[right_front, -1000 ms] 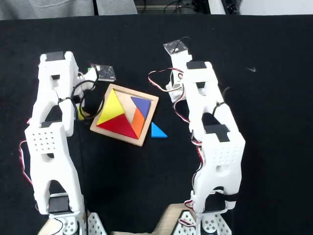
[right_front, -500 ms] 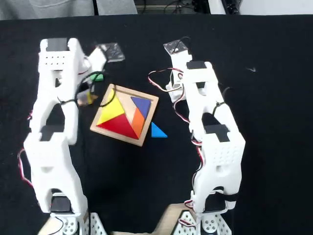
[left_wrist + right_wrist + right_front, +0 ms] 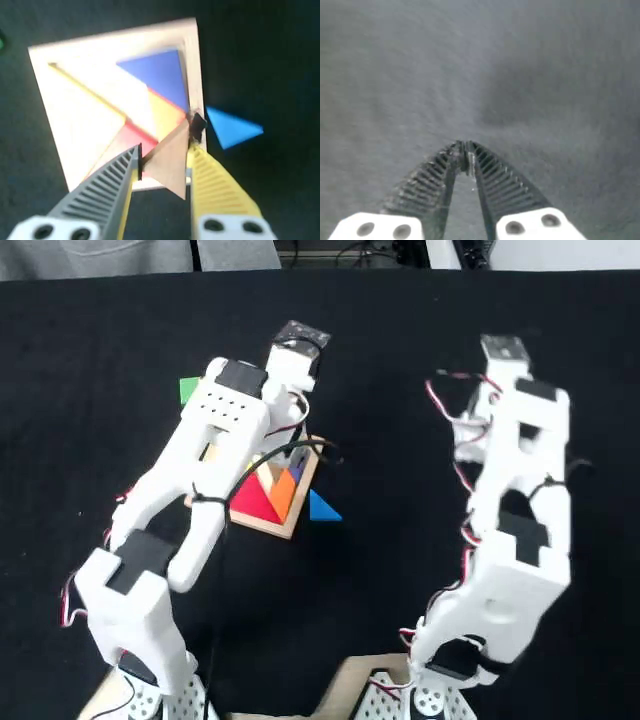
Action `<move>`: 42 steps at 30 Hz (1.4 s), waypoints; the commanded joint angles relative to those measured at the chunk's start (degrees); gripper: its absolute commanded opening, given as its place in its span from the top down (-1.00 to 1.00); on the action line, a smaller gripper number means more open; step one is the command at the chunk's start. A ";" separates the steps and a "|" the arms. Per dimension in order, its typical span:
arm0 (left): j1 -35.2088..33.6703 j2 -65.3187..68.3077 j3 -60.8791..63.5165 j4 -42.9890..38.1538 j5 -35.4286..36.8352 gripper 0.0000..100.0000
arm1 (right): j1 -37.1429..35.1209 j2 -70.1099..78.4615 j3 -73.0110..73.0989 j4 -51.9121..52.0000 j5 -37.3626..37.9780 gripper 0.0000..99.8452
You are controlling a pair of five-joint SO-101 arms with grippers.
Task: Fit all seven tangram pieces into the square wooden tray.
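Between the fingers (image 3: pixel 107 185) of the left gripper (image 3: pixel 165 146): a pale triangle (image 3: pixel 168 167), clamped, over the tray (image 3: pixel 192 60) edge. Beyond the fingertips, four coloured pieces (image 3: pixel 160 75) look seated. Just beside one finger, outside the rim: a blue triangle (image 3: pixel 232 129). Well apart: a green piece (image 3: pixel 188 390). Right gripper (image 3: pixel 466 150) pinched together, empty, over the table (image 3: pixel 545 65). Estimate three left to place.

Black table (image 3: pixel 400 320) carries the wooden tray (image 3: pixel 268 524), a blue triangle (image 3: pixel 322 507) just beside it, and a green piece (image 3: pixel 188 390) well apart.
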 commanded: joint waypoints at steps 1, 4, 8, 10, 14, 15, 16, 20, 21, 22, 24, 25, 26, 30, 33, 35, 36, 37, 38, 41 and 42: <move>-0.48 3.25 -0.22 -7.30 1.14 0.75 | 2.11 -3.47 10.68 -10.64 0.26 0.98; -1.63 6.95 -3.12 -6.95 1.05 0.75 | 0.97 -4.70 13.76 -14.15 0.53 0.98; -2.15 12.75 -8.40 -3.34 -2.55 0.75 | 0.35 -5.85 14.20 -13.89 0.53 0.98; -2.15 15.47 -10.95 -1.85 -3.34 0.75 | 0.00 -5.85 14.20 -13.89 0.53 0.98; -3.12 18.64 -16.04 0.70 -3.69 0.75 | 0.00 -5.85 14.81 -15.56 0.53 0.98; -3.47 18.81 -17.19 1.32 -3.69 0.75 | 0.00 -5.85 15.34 -16.35 0.53 0.98; -3.56 19.16 -18.15 1.76 -3.78 0.75 | 0.00 -5.93 15.69 -16.97 0.53 0.98; -4.97 19.08 -18.07 1.93 -3.78 0.75 | 0.00 -5.93 15.78 -17.14 0.53 0.98; -4.97 19.08 -17.54 1.93 -3.78 0.74 | 0.00 -5.93 15.78 -17.14 0.53 0.98; -4.88 19.08 -16.75 1.93 -3.78 0.73 | 0.00 -5.93 15.78 -17.14 0.53 0.98; -4.62 19.08 -15.34 1.93 -3.60 0.62 | 0.00 -5.93 15.78 -17.14 0.53 0.98; -4.53 19.16 -15.08 1.93 -3.60 0.57 | 0.00 -5.93 15.78 -17.23 0.53 0.98; -4.53 19.16 -14.90 1.93 -3.60 0.54 | 0.00 -5.93 15.78 -17.23 0.53 0.98; -4.88 18.81 -15.16 1.85 -3.69 0.53 | -0.26 -5.93 15.78 -17.23 0.53 0.98; -5.23 18.81 -16.31 1.85 -3.78 0.53 | -0.70 -5.93 15.87 -17.23 0.62 0.98; -7.60 18.81 -18.95 1.76 -3.87 0.53 | -0.70 -5.93 15.87 -17.23 0.62 0.98; -9.19 18.99 -20.79 1.58 -4.66 0.53 | -0.70 -5.93 15.87 -17.23 0.62 0.98; -10.59 19.34 -22.64 1.76 -6.42 0.53 | -0.70 -5.93 15.96 -17.23 0.62 0.98; -11.56 19.43 -23.69 1.76 -8.35 0.53 | -0.70 -5.93 15.96 -17.23 0.62 0.98; -12.26 20.31 -24.13 1.41 -10.20 0.53 | -0.79 -5.93 15.87 -17.23 0.62 0.98; -12.18 21.19 -24.48 1.41 -10.29 0.53 | -0.88 -5.93 15.87 -17.23 0.62 0.98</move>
